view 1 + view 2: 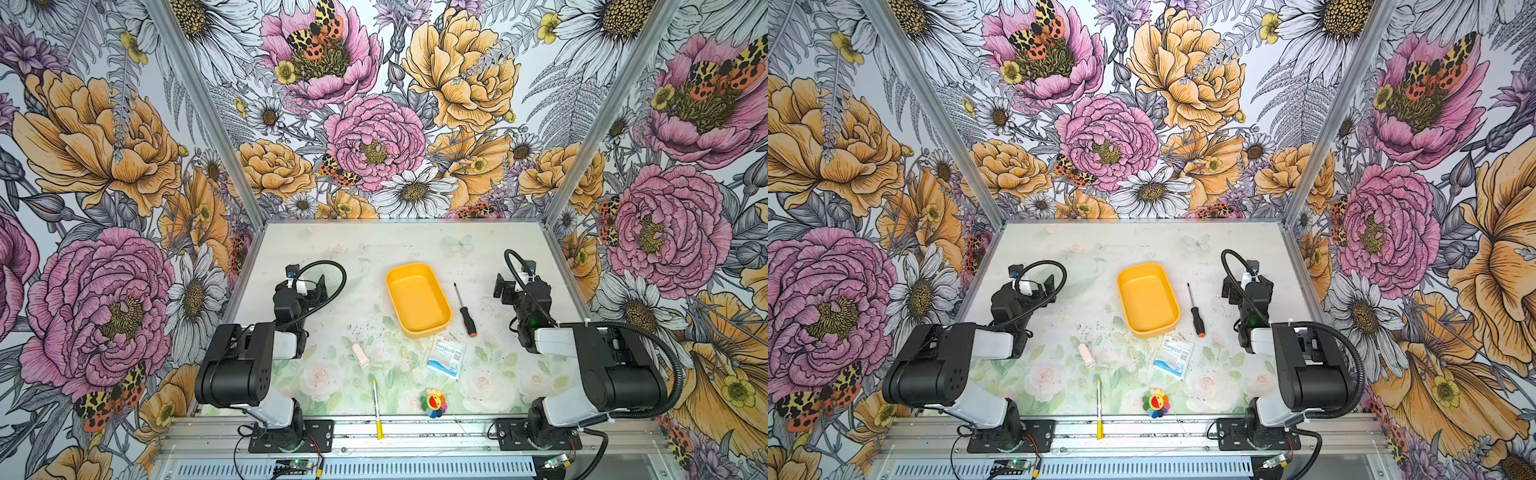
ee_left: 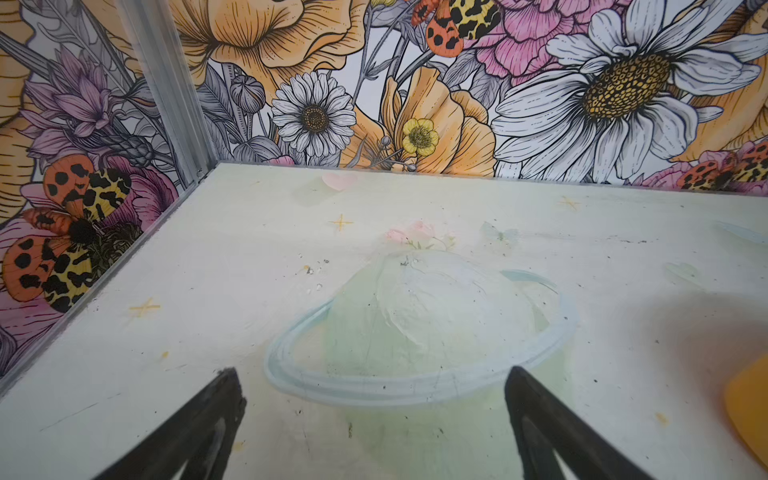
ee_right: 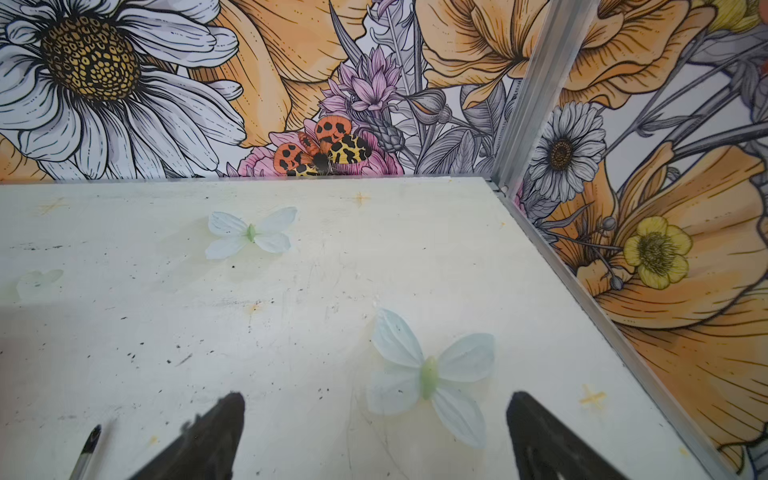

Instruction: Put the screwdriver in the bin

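Jaws apart and empty on my left gripper [image 2: 374, 386] and right gripper [image 3: 374, 405]. The ribbed-handled screwdriver [image 1: 466, 316] lies just beside the smooth yellow bin [image 1: 417, 299], with a glossy packet [image 1: 445, 358] near its handle.

Table [image 1: 332, 249] — bin [image 1: 417, 299], screwdriver [image 1: 465, 311], packet [image 1: 445, 357], pen [image 1: 377, 409], pink block [image 1: 360, 355], flower toy [image 1: 433, 402].

screwdriver [image 1: 465, 310] right of bin [image 1: 441, 322], packet [image 1: 445, 357] before

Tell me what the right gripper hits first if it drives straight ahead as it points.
Nothing close: the right gripper, jaws open, faces bare table, then probably the back wall. The screwdriver tip lies off to one side, outside that line. Depth is unclear.
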